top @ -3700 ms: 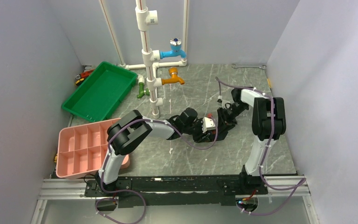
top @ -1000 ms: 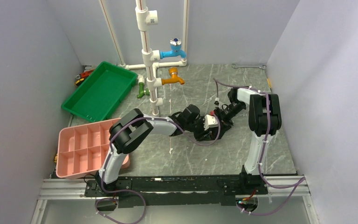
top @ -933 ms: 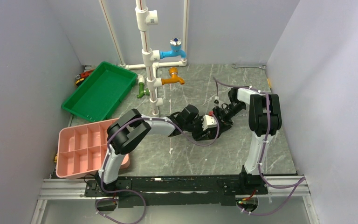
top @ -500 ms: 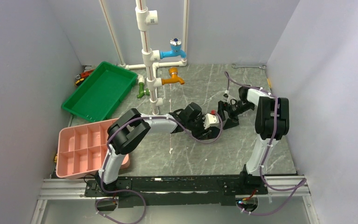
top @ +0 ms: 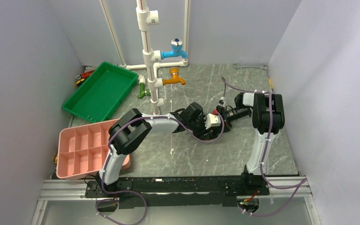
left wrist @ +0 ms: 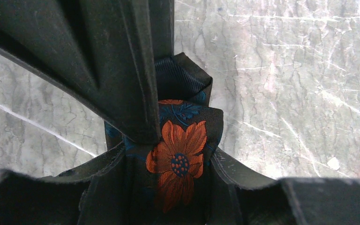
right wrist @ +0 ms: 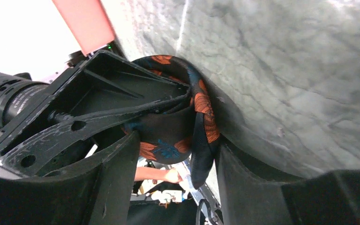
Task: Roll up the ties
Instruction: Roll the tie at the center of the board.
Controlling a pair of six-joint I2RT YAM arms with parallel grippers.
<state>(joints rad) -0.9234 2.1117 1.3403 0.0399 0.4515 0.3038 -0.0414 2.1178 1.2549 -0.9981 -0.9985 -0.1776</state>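
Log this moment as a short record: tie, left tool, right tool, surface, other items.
tie: black tie with orange flowers, bunched into a roll between both tools
left tool: left tool shut on the tie
right tool: right tool straddles the same roll, one finger against the fabric; grip unclear
surface: grey marble table
other items: green tray and pink compartment box at the left, apart from both tools
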